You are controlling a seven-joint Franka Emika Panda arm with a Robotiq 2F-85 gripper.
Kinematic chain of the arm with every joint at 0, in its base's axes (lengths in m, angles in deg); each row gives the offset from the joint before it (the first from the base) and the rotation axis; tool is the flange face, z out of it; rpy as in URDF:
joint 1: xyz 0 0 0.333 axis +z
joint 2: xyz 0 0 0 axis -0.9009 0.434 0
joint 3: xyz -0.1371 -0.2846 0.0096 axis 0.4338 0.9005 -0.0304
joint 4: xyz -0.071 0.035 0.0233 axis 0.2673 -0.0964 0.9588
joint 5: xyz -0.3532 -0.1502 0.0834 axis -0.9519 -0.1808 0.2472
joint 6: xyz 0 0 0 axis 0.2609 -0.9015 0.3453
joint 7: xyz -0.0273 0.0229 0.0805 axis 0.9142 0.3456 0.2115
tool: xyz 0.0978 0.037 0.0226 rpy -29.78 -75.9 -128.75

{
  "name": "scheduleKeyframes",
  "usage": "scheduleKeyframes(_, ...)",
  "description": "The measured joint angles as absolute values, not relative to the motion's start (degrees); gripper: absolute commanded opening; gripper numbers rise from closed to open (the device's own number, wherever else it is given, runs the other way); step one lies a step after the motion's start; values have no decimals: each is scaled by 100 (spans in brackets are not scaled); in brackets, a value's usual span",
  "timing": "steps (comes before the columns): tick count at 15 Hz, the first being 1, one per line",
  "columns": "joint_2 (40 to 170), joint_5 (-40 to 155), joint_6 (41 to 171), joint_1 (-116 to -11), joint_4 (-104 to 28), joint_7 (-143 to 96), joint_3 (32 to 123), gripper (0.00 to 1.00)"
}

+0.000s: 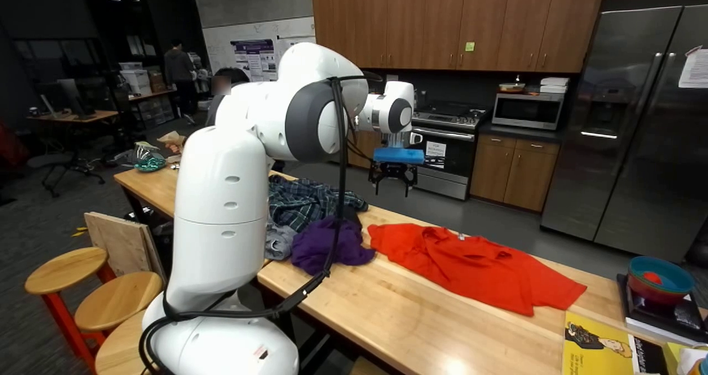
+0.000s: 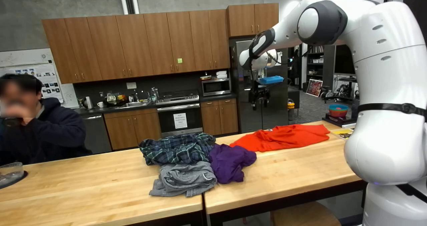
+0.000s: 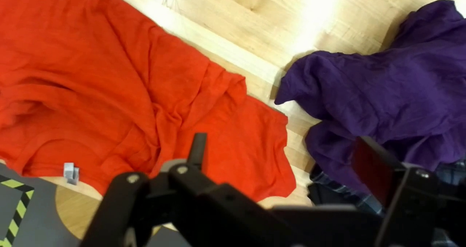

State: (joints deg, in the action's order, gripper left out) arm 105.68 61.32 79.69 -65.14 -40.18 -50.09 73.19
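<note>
The red shirt [image 1: 470,264] lay spread out on the table [image 1: 412,308], its pale collar tag [image 3: 69,170] near the far edge. The jaws stood wide apart in the air, well above the table and toward its far side. Just left of the red shirt, close but apart, sat a crumpled purple garment [image 2: 230,162]. Heaped along its left were a gray garment [image 2: 186,179], nearer, and a plaid shirt [image 2: 180,149], farther back. At the table's right end were a yellow book [image 1: 586,355] and stacked bowls [image 2: 338,112].

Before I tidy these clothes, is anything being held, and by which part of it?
Nothing is held: the tool stands open and empty, clear of the red shirt.
</note>
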Motion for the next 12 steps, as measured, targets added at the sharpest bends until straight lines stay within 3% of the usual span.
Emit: scheduleKeyframes(12, 11018, 6541, 8516, -6659, -3914, -6089, 6961, 100)
